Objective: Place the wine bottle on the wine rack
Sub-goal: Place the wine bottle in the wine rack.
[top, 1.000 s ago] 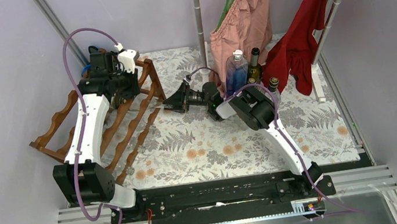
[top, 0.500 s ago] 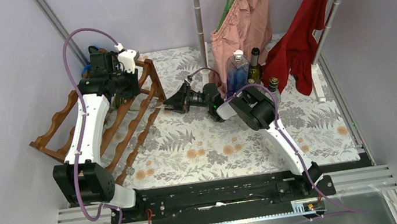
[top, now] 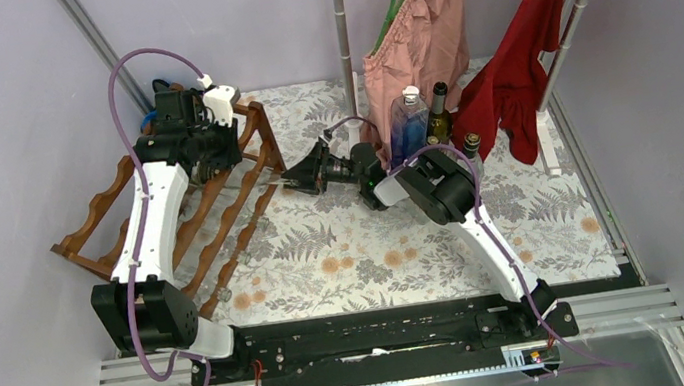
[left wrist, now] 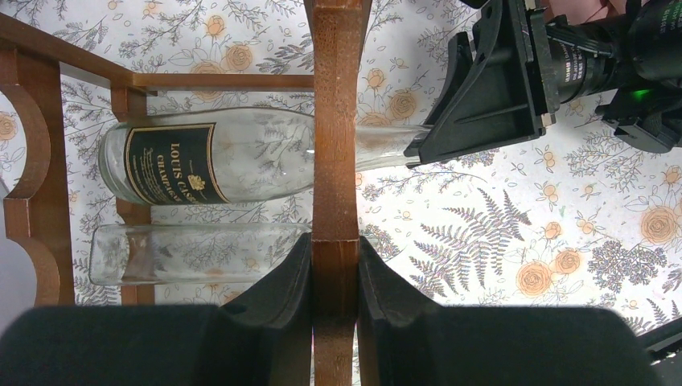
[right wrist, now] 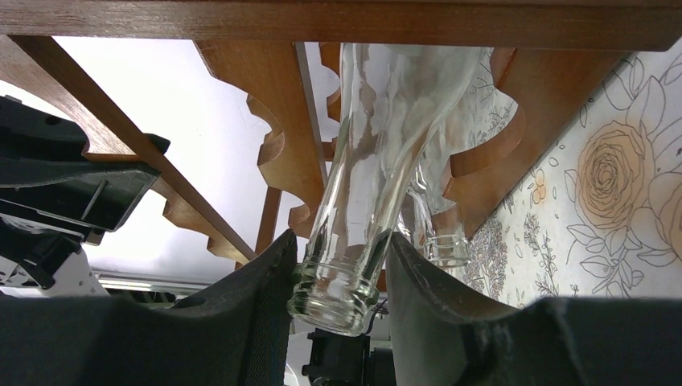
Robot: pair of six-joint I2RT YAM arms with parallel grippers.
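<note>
The reddish-brown wine rack [top: 221, 220] stands tilted at the table's left. My left gripper [left wrist: 335, 241] is shut on one of its upright wavy rails [left wrist: 336, 121], a finger on each side. A clear wine bottle with a black label [left wrist: 241, 157] lies across the rack, its neck pointing right. My right gripper [right wrist: 340, 240] is shut on that bottle's neck [right wrist: 378, 129] just above the mouth; in the top view this gripper [top: 300, 176] sits at the rack's right edge. A second clear bottle [left wrist: 185, 253] lies on the rack beside the first.
A blue bottle [top: 406, 123] and dark bottles [top: 439, 111] stand behind the right arm. A pink garment [top: 416, 31] and a red garment [top: 522, 67] hang at the back, beside a metal pole [top: 342, 31]. The walls stand close on both sides.
The right gripper, holding the bottle's neck, has shifted very slightly at the rack's edge. The left arm has not moved.
</note>
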